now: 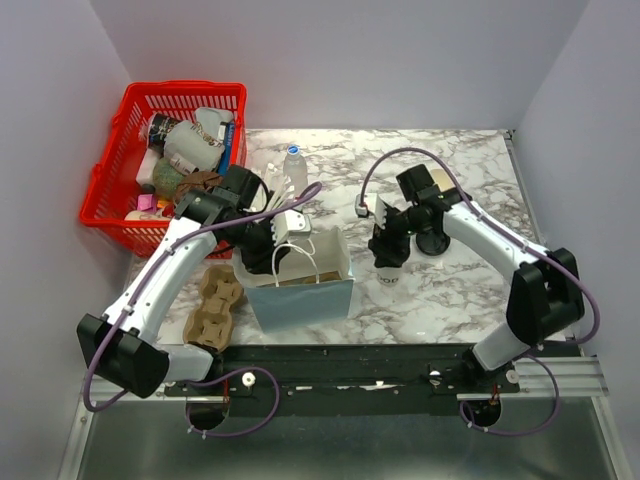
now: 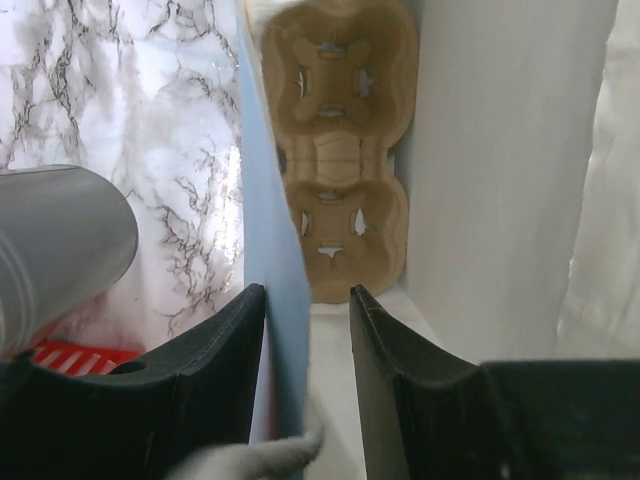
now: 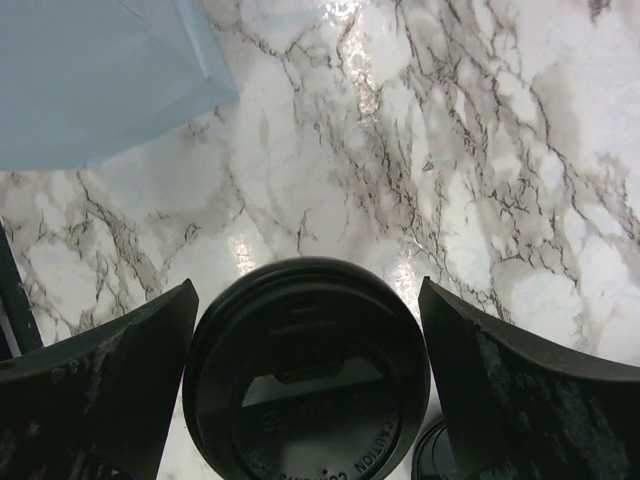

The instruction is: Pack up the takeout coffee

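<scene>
The black-lidded coffee cup [image 3: 305,385] stood on the marble table [image 3: 480,150], the right gripper [image 3: 307,288] open astride its lid, plain only from that wrist. Meanwhile the left gripper [image 2: 306,290] straddled a wall of the blue bag [image 2: 270,200]; I couldn't tell whether it pinched.

arms [image 1: 160,275] — white links, black joints | cables [image 1: 404,151] — purple, looped | end effector fingers [image 3: 110,370]: black, scuffed
</scene>
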